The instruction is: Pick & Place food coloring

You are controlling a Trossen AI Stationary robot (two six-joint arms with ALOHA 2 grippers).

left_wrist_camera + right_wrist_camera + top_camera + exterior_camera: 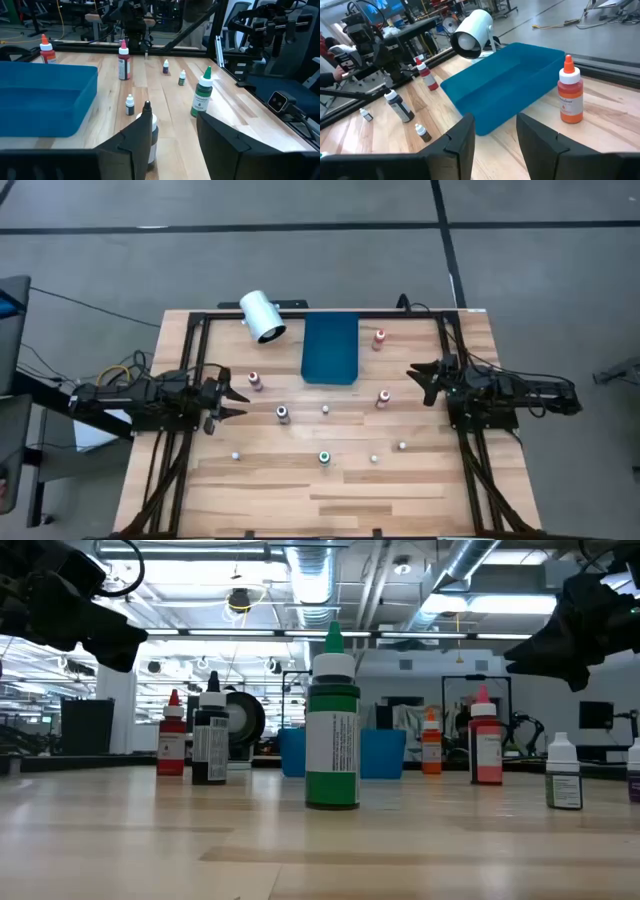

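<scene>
Green-bodied, white-capped food coloring bottle (332, 720) stands upright, closest to the low camera; other dropper bottles are scattered around the flat blue plastic tray (330, 348), none inside. Left gripper (228, 399) and right gripper (418, 380) hover at opposite edges, fingers spread, empty, presumably staged for picking.

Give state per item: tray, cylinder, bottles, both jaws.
Blue tray: flat on table, empty.
White cylinder: on its side, open end showing.
Green bottle: upright, capped.
Orange bottle: upright beside tray, capped.
Black bottle: upright, capped.
Left gripper: jaws open, empty.
Right gripper: jaws open, empty.
</scene>
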